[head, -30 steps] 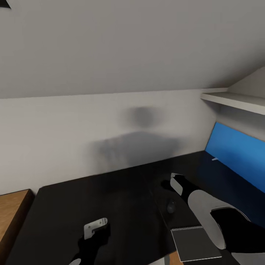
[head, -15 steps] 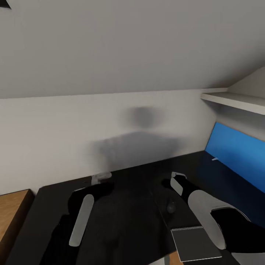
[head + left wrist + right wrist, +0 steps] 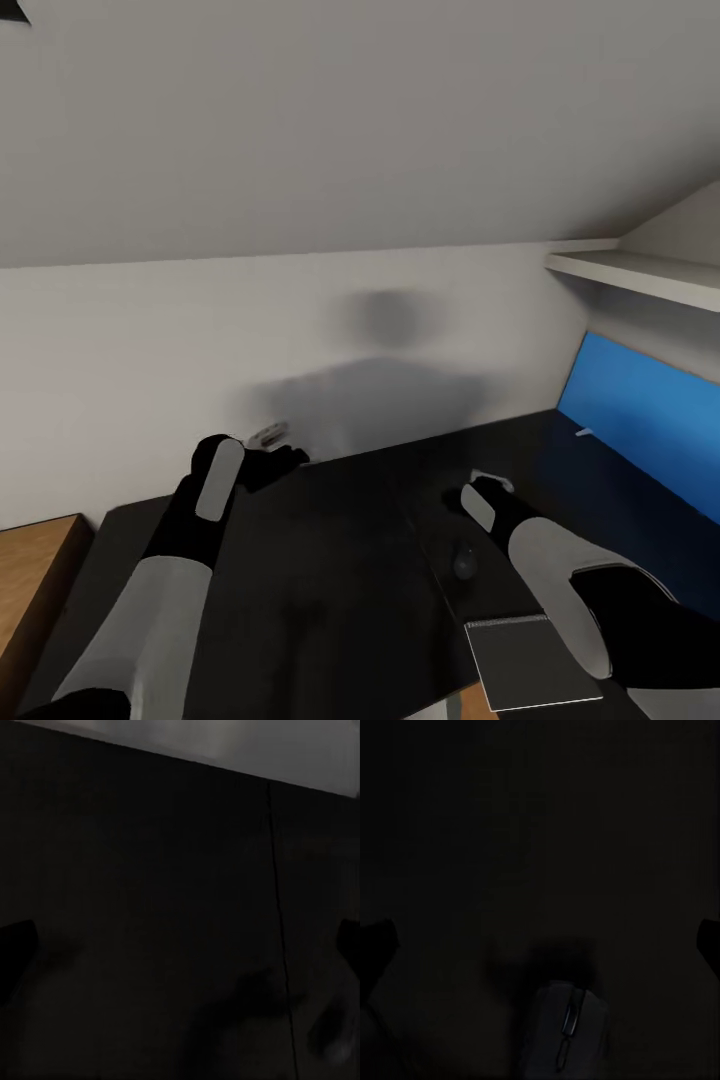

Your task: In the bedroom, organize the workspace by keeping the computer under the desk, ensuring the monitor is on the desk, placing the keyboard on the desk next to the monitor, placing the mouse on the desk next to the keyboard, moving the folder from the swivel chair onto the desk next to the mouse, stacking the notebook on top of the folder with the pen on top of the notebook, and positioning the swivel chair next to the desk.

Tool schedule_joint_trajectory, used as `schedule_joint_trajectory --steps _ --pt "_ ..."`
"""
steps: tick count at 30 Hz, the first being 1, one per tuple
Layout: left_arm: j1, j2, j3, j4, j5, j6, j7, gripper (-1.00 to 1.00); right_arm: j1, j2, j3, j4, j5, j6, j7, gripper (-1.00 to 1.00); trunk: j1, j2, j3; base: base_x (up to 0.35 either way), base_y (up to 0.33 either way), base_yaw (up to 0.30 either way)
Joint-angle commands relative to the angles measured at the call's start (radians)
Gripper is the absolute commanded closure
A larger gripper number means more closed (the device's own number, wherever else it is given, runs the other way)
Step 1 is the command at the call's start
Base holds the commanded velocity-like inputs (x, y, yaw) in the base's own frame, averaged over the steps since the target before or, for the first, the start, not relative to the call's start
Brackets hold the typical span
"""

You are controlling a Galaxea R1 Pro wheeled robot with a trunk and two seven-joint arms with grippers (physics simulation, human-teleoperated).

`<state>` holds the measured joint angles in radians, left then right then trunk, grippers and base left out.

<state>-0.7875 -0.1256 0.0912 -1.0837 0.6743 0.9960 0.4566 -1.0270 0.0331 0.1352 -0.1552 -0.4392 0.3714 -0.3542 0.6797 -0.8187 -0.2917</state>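
we hover our right gripper (image 3: 482,492) over the mouse (image 3: 566,1031) – light, slick (grip its sides) – fingers spread wide; our left gripper (image 3: 268,440), can't tell.

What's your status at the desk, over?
Both grippers empty: left gripper at desk rear edge, right gripper above mouse. Notebook near front edge. Nothing blocking.

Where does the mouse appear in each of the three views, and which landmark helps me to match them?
Head view: the mouse lies on the desk, just right of the seam, beyond the notebook.
Left wrist view: a dim blob beside the seam, probably the mouse.
Right wrist view: the mouse, midway between the fingertips.
Shared landmark: the seam, and the black desk top.
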Motion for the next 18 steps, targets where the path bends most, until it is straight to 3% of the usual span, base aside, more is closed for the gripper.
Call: schedule_joint_trajectory --steps 1,6,13,18 --pt "-0.002 0.004 0.004 0.001 0.016 0.002 0.009 -1.0 0.0 0.0 0.009 -0.002 -0.017 0.005 -0.008 -1.0 0.0 -0.001 -0.001 0.0 0.0 0.0" --pt "-0.004 0.019 0.008 0.007 0.021 0.0 0.01 -1.0 0.001 -0.001 0.009 -0.002 -0.043 0.001 -0.013 -1.0 0.0 -0.001 -0.001 0.0 0.0 0.0" --pt "-0.004 0.022 0.007 0.008 0.018 0.0 0.01 -1.0 0.002 -0.003 0.008 -0.003 -0.046 -0.001 -0.014 -1.0 0.0 -0.001 -0.001 -0.011 0.0 0.0" --pt "-0.004 0.023 0.008 0.008 0.018 0.0 0.009 -1.0 0.002 -0.003 0.009 -0.002 -0.044 -0.001 -0.014 -1.0 0.0 -0.001 -0.001 -0.223 0.0 0.0"
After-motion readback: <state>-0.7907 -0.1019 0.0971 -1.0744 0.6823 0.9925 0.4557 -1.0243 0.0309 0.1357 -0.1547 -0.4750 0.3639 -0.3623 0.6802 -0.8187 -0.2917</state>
